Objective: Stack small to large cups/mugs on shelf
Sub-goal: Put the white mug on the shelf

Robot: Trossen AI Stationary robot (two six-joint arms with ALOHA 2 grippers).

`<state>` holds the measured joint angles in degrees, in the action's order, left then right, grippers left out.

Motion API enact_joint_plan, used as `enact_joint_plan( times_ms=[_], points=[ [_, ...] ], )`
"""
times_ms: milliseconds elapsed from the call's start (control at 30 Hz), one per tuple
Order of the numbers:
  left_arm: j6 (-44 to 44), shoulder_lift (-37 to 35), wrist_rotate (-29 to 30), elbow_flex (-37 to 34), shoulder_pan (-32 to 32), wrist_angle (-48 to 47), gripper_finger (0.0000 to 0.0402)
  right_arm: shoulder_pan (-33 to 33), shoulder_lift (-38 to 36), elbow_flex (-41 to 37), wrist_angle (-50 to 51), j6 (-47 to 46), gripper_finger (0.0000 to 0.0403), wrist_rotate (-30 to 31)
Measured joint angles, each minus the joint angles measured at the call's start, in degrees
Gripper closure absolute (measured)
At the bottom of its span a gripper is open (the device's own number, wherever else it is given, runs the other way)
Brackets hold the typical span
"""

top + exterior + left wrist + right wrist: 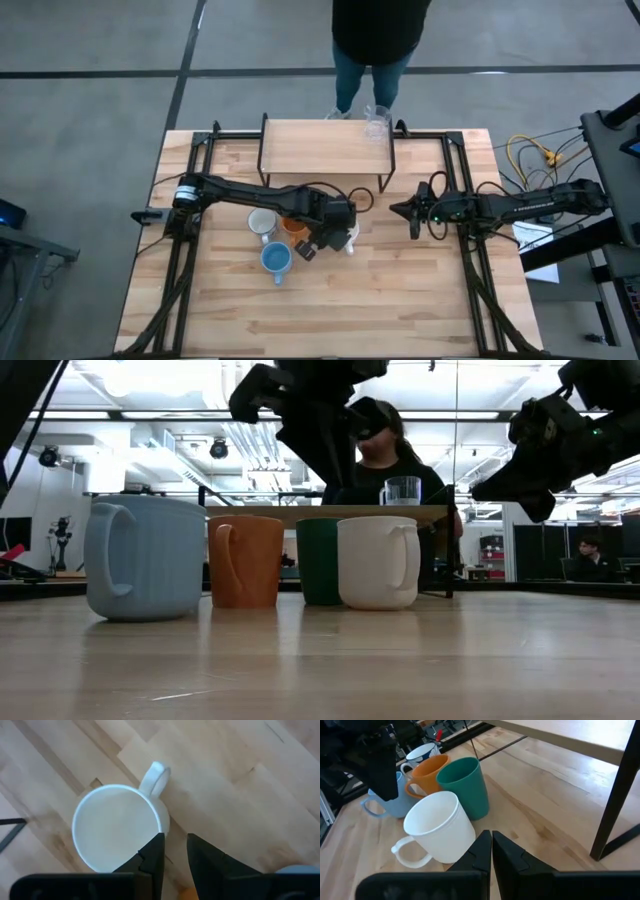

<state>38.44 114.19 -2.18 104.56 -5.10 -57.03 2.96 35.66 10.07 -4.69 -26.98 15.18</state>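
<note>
Hovering above the white mug (117, 827), the left gripper (175, 852) is part-open, empty; rigid, slippery ceramic is best pinched at the rim between the fingers.

arms: we see two slim black jointed arms, black cables looping along them
left hand (175, 855): two flat dark fingers
right hand (491, 851): matching dark fingers, small green light behind it
</note>
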Motion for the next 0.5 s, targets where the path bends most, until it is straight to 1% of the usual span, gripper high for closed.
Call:
enact_joint_plan(
  times_ms=[267,500],
  points=[
    [2.16,-0.02,2.29,0.03,0.65,1.81,0.0333,0.00,0.00,0.00,-0.14,-0.04,0.0394,-0.07],
    [2.47,1.52,2.31,0.20,0.98,1.99,0.0333,0.00,0.00,0.00,-0.17,-0.95,0.0394,-0.11]
  ],
)
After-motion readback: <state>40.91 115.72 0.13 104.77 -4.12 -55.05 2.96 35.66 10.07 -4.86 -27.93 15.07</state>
